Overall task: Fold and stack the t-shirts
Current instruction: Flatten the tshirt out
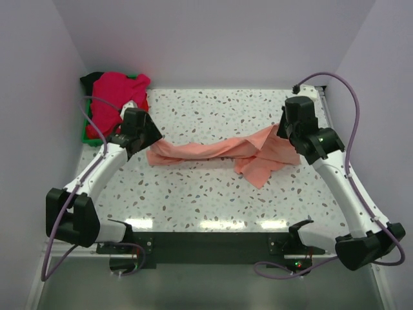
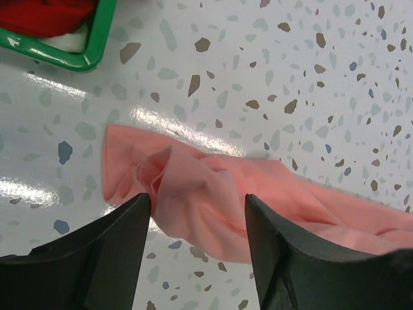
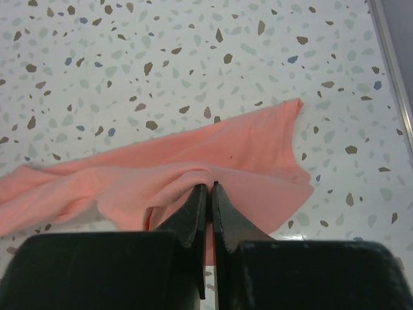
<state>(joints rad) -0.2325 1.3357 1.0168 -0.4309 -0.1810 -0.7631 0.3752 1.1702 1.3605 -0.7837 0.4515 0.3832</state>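
The left wrist view shows the left fingers (image 2: 132, 223) spread wide and gripping nothing. The crumpled end of the salmon shirt (image 2: 193, 194) sits in the gap between them and runs out past the right-hand finger. Beyond the tips and to the left is a corner of a green tray (image 2: 90, 58) with red cloth in it.

The right wrist view shows the right fingers (image 3: 210, 194) pressed together, pinching a fold of the shirt at their tips. Cloth fans out to both sides, and one corner points beyond the tips and to the right.

Only the top view takes in the whole shirt. Its long axis runs side to side across the tabletop (image 1: 213, 200), from one pair of fingers to the other. It is bunched like a rope near the left fingers and wider near the right fingers, where a flap points toward the arm bases. This view also shows the pile (image 1: 119, 93) of magenta, red and black shirts in the tray beyond the left fingers. The wrists partly hide both pairs of fingers here.
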